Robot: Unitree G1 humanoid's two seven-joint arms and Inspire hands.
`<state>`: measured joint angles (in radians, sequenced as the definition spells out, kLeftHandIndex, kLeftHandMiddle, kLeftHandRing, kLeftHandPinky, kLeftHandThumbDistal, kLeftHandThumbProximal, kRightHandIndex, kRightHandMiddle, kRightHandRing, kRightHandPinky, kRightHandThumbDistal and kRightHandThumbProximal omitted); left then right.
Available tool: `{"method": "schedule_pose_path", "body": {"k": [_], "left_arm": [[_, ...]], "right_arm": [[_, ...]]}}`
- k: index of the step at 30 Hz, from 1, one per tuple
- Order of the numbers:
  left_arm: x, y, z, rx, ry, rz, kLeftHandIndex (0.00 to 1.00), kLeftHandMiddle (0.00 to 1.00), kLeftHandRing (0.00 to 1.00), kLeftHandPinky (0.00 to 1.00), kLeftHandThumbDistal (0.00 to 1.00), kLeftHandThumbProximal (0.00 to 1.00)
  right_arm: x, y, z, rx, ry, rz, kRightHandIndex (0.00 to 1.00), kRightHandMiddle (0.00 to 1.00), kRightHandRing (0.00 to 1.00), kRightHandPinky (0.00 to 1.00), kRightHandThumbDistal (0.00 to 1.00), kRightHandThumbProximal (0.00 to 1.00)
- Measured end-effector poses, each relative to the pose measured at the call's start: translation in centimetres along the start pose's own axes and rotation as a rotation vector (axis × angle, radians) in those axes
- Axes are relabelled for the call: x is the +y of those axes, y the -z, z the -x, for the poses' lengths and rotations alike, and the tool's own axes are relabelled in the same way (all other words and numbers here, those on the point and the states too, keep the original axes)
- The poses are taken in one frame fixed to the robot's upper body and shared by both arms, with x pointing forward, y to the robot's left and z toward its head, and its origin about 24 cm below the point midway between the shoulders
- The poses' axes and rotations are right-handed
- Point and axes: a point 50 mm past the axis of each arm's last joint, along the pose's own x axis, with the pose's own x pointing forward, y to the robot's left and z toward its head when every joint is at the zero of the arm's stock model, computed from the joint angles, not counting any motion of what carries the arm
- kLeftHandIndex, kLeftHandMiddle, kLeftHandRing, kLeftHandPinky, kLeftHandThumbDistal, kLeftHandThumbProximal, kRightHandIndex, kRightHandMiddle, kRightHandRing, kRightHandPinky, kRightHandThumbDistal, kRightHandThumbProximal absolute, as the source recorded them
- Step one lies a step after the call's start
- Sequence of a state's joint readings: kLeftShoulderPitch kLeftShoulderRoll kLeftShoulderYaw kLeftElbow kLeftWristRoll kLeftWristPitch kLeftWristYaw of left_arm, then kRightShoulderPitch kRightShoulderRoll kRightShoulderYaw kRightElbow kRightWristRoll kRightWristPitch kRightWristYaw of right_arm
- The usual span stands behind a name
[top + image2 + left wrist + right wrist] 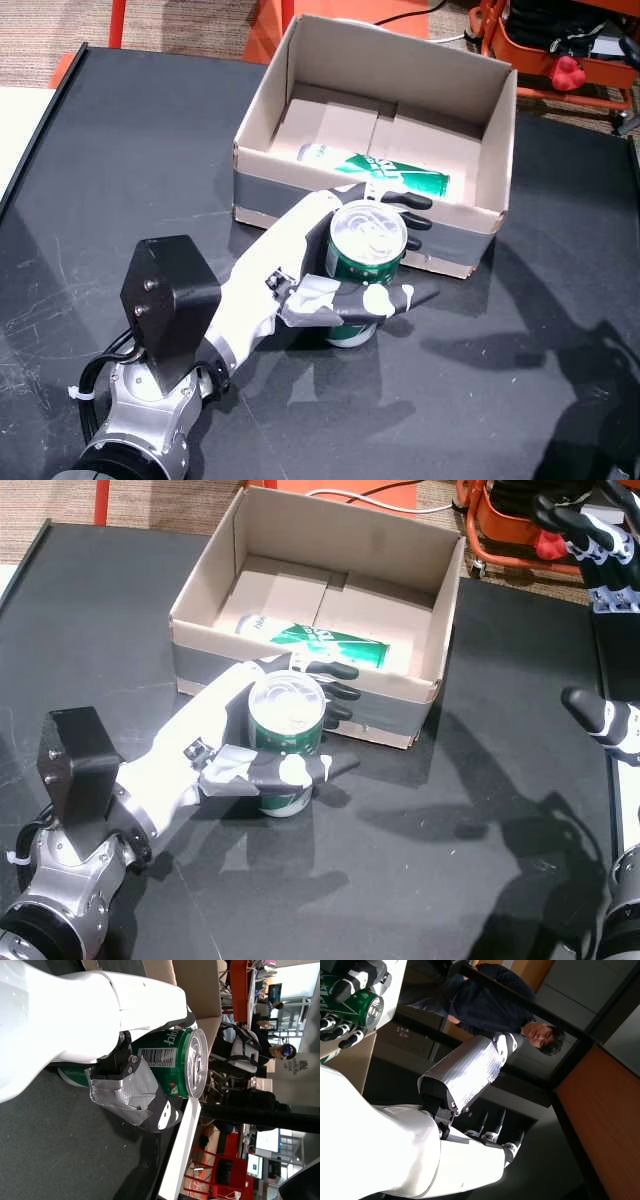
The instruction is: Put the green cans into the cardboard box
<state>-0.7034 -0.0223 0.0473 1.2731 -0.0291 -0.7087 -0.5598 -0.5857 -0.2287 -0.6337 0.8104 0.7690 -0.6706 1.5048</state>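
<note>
My left robot hand (330, 275) holds an upright green can (365, 260) above the table (120, 150). Next: carry it toward twelve o'clock, over the cardboard box (480, 215) wall.

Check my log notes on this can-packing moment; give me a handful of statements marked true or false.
1. The left hand is shut on an upright green can. True.
2. The cardboard box is empty. False: one green can lying on its side is already inside.
3. The held can is inside the box. False: it is outside, in front of the box's near wall.
4. The right hand holds nothing, out at the table's edge. True.
5. The table is black. True.
</note>
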Motion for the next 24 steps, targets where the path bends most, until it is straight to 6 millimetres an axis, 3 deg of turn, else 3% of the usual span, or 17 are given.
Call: {"method": "schedule_pose_path", "body": {"k": [5,7,10,13,16,20,24], "left_arm": [[-0.02,0.03,0.01,0.002,0.0,-0.001,0.58,0.56,0.58,0.59,0.41,0.0],[0.03,0.03,0.02,0.002,-0.006,-0.002,0.57,0.55,0.57,0.56,0.35,0.0],[0.12,0.04,0.03,0.004,-0.023,-0.005,0.56,0.55,0.55,0.49,0.25,0.0],[0.22,0.05,0.04,0.004,-0.041,-0.004,0.51,0.48,0.46,0.38,0.08,0.0],[0.27,0.06,0.0,0.009,-0.063,-0.018,0.44,0.41,0.4,0.32,0.03,0.33],[0.3,0.07,-0.01,0.017,-0.083,-0.048,0.32,0.39,0.44,0.35,0.01,0.55],[0.41,0.17,0.12,0.025,-0.087,-0.054,0.38,0.46,0.54,0.44,0.0,0.46]], "right_arm": [[0.15,-0.07,-0.14,-0.006,0.001,-0.001,0.95,0.79,0.8,0.93,1.0,1.0],[0.2,-0.05,-0.11,-0.003,-0.001,-0.002,0.93,0.78,0.79,0.92,1.0,1.0],[0.21,-0.02,-0.09,0.0,0.006,-0.003,0.92,0.78,0.79,0.92,1.0,1.0],[0.19,-0.1,-0.12,-0.001,0.008,0.002,0.92,0.78,0.79,0.92,1.0,1.0],[0.22,-0.12,-0.17,-0.001,0.009,0.004,0.92,0.77,0.78,0.92,1.0,1.0],[0.25,-0.08,-0.19,-0.002,0.017,0.006,0.92,0.78,0.78,0.93,1.0,1.0],[0.3,0.02,-0.07,0.002,0.021,0.008,0.91,0.77,0.77,0.93,1.0,1.0]]}}
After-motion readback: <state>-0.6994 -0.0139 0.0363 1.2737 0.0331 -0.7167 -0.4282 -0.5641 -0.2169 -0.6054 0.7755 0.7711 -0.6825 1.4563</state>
